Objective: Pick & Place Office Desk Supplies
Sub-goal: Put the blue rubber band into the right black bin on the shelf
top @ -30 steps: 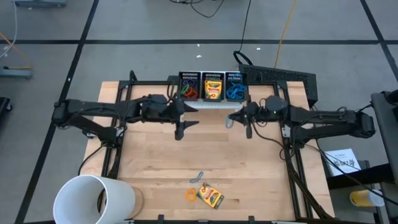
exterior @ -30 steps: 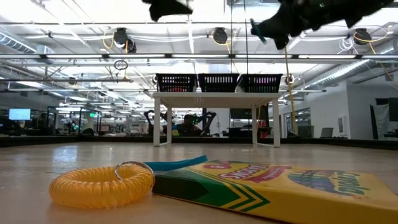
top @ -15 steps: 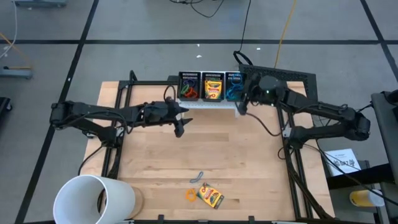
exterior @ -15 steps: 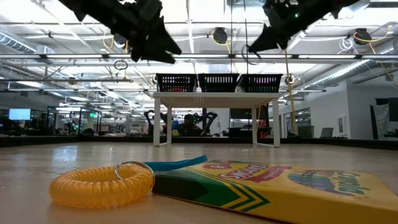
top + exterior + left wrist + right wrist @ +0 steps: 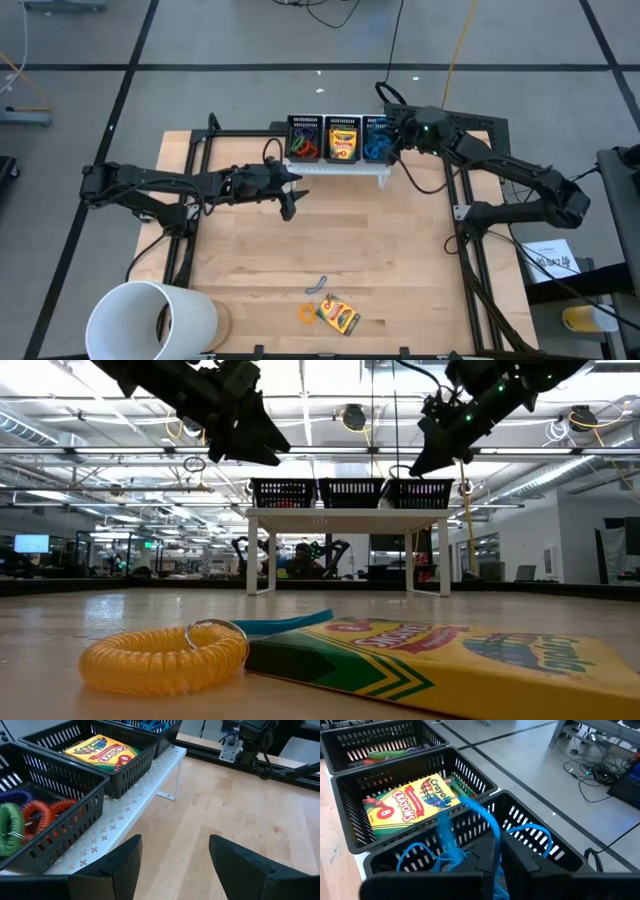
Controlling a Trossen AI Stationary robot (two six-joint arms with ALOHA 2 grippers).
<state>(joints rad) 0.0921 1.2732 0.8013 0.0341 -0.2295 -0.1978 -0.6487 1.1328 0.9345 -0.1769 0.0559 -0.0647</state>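
Observation:
Three black mesh bins stand on a white shelf (image 5: 340, 168) at the table's far edge. The left bin (image 5: 30, 820) holds red, orange and green coiled loops, the middle one (image 5: 410, 805) a yellow-and-green crayon box, the right one (image 5: 540, 845) blue loops. My right gripper (image 5: 497, 852) hovers over the right bin (image 5: 377, 140), shut on a blue loop. My left gripper (image 5: 175, 845) is open and empty, above the table just in front of the shelf (image 5: 290, 207). Near the table's near edge lie another crayon box (image 5: 338, 316), an orange coil (image 5: 306, 313) and a small blue-grey piece (image 5: 318, 285). My right gripper pinches a strand of the blue loop (image 5: 491, 827) between its two fingers, coming from above and slanting down toward the far edge. The rest of the loop (image 5: 447, 837) dangles slack ahead of the fingers, over the blue loops in the right bin.
A large white cup (image 5: 150, 320) lies on its side at the table's near left corner. Bare wood (image 5: 330, 240) spreads between the shelf and the items at the near edge. Black frame rails (image 5: 465, 250) run along the table's left and right sides.
My right gripper has travelled from in front of the shelf toward the far edge and now stands over the right bin, carrying the blue loop. My left gripper has sunk lower and tipped forward early in the second, then held still.

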